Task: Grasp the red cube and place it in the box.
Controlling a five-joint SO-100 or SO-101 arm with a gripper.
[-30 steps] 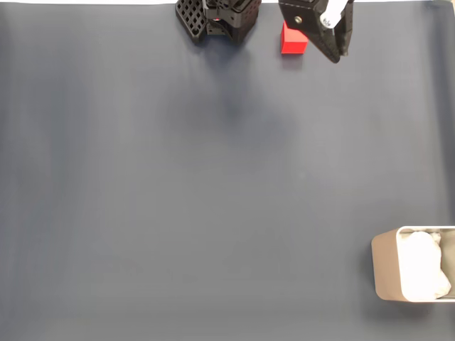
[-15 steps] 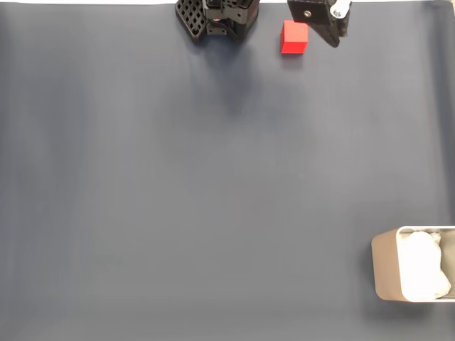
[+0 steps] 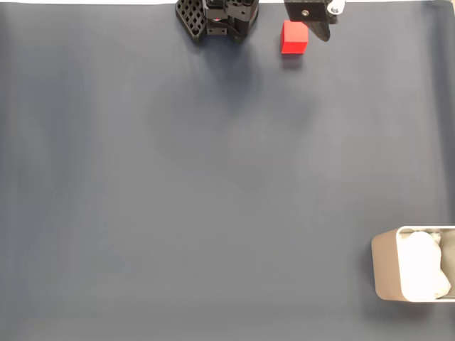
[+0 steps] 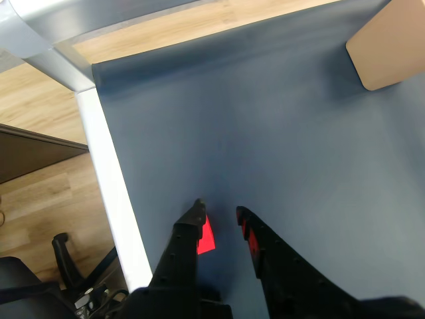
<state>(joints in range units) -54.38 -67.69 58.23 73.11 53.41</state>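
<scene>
The red cube rests on the dark mat near the top edge of the fixed view. Just to its right is my gripper, mostly cut off by the frame's top edge and clear of the cube. In the wrist view the gripper is open, with a narrow gap between its black fingers. The red cube shows on the mat below, partly hidden behind the left finger. The box, lined with white material, stands at the bottom right of the fixed view. Its beige corner shows at the wrist view's top right.
The arm's black base sits at the top of the fixed view, left of the cube. The wrist view shows the table's white edge close on the left, with wooden floor and a chair base beyond it. Dark mat stretches between cube and box.
My gripper has drawn back toward the top edge of the fixed view, so less of it shows. The red cube and the box have not moved.
</scene>
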